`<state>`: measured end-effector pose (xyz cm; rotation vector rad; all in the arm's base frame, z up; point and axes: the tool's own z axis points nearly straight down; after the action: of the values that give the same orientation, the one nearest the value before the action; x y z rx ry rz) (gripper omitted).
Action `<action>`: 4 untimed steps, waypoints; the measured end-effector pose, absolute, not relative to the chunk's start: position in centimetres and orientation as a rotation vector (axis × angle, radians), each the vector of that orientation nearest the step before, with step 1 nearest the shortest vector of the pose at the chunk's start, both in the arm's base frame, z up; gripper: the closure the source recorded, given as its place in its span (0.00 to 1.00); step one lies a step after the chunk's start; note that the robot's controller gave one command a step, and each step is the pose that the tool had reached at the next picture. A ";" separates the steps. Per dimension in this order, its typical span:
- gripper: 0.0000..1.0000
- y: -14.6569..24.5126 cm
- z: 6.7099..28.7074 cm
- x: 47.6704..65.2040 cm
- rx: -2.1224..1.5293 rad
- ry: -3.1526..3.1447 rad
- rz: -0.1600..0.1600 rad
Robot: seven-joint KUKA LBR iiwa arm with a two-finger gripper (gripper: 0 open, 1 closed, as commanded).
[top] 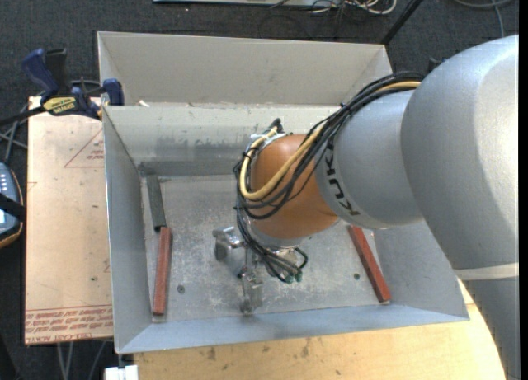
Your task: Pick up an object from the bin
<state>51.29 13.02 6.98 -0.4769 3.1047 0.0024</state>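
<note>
Down by the front wall of the bin [124, 230], low over bare floor: pincer [249, 296], whether clenched or released impossible to tell. Beside the left wall, left red-brown stick [161, 271]; beside the right wall, right red-brown stick [369, 265], both well apart from pincer.

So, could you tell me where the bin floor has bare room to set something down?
Bare bin floor lies between the left red-brown strip and the gripper, and between the gripper and the right red-brown strip. The middle is crowded by the arm's orange cover.
</note>
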 end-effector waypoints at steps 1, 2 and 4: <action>0.00 13.0 7.0 51.3 -0.477 3.105 0.002; 0.00 9.7 12.1 50.4 -0.563 3.097 0.003; 0.00 8.5 8.6 51.2 -0.432 3.112 0.003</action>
<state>51.21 8.52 8.64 -0.4320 3.1119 0.0025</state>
